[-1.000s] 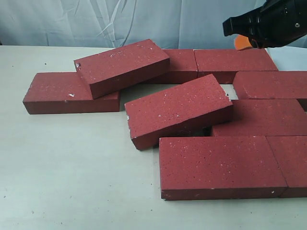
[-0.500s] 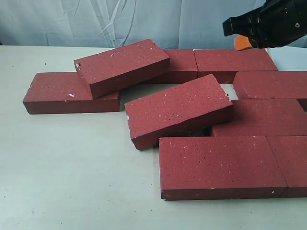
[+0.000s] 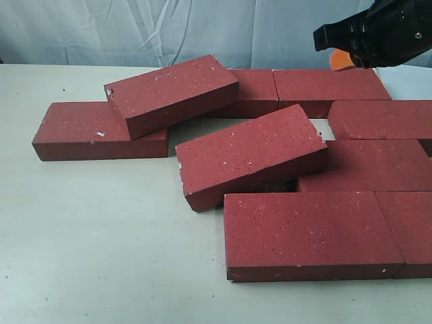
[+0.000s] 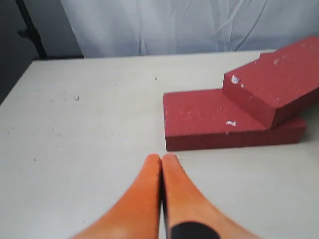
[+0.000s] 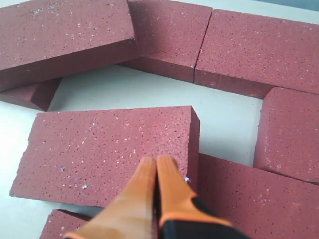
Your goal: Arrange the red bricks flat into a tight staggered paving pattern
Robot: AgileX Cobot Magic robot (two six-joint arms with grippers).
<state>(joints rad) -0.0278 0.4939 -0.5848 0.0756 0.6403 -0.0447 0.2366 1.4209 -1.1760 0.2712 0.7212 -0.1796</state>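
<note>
1. The pale tabletop (image 3: 101,256) carries dark-red, white-flecked rectangular paving bricks (image 3: 310,229), mostly flat at the right.
2. The middle brick (image 3: 250,155) leans on a neighbour, and the left brick (image 3: 172,91) rests across another. Levelling these looks like the step in hand.
3. The right gripper (image 5: 155,162), jaws pressed together, hovers above the middle brick. Nudging it flat seems next.
4. The left gripper (image 4: 162,158), likewise closed and empty, hangs near the left brick.

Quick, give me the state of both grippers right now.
Left gripper: closed, holding nothing.
Right gripper: closed, holding nothing.
</note>
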